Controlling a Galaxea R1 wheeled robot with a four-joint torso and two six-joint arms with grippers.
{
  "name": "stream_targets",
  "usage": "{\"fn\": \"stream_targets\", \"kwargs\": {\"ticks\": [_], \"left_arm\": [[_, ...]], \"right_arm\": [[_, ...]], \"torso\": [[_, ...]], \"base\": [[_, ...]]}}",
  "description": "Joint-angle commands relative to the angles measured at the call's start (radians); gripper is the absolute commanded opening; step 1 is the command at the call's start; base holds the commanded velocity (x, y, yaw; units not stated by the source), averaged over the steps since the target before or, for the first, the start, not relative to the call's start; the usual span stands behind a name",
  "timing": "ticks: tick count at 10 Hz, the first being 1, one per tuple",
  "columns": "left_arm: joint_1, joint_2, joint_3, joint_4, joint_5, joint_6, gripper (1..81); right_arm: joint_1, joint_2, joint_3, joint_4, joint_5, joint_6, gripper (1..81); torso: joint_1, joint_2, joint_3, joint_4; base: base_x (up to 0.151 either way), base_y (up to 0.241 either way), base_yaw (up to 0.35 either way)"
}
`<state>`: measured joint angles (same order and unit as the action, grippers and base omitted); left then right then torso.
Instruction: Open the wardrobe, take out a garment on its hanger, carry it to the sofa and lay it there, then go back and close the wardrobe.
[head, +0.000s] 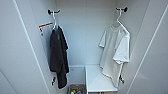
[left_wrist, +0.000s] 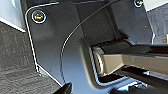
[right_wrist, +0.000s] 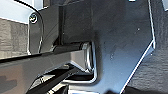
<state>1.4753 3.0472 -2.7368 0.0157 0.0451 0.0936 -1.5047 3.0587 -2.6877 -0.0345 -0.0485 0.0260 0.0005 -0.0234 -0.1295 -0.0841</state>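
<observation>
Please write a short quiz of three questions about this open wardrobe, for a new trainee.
1. True or false: the wardrobe stands open.
2. Which garment hangs on the picture's right side in the head view: A) black garment B) white T-shirt C) a blue coat?
3. Fill in: the white T-shirt's hanger hooks on a dark ____ near the top.

Key: 1 true; 2 B; 3 peg.

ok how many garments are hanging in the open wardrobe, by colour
black garment, on a white hanger at the left: 1
white T-shirt, on a pale hanger at the right: 1
total: 2
</observation>
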Motion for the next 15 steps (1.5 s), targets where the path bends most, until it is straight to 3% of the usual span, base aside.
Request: {"fn": "stream_targets", "kwargs": {"ticks": [1,15], "left_arm": [[-0.029,0.003,0.005,0.010,0.059,0.006,81.1],[-0.028,0.006,0.005,0.015,0.059,0.005,81.1]], "right_arm": [[0.036,0.004,0.010,0.016,-0.060,-0.001,81.1],[0.036,0.007,0.010,0.011,-0.062,-0.006,81.1]], "torso": [[0.000,0.000,0.000,0.000],[0.001,0.000,0.000,0.000]], "base": [[0.112,0.000,0.000],[0.100,0.000,0.000]]}}
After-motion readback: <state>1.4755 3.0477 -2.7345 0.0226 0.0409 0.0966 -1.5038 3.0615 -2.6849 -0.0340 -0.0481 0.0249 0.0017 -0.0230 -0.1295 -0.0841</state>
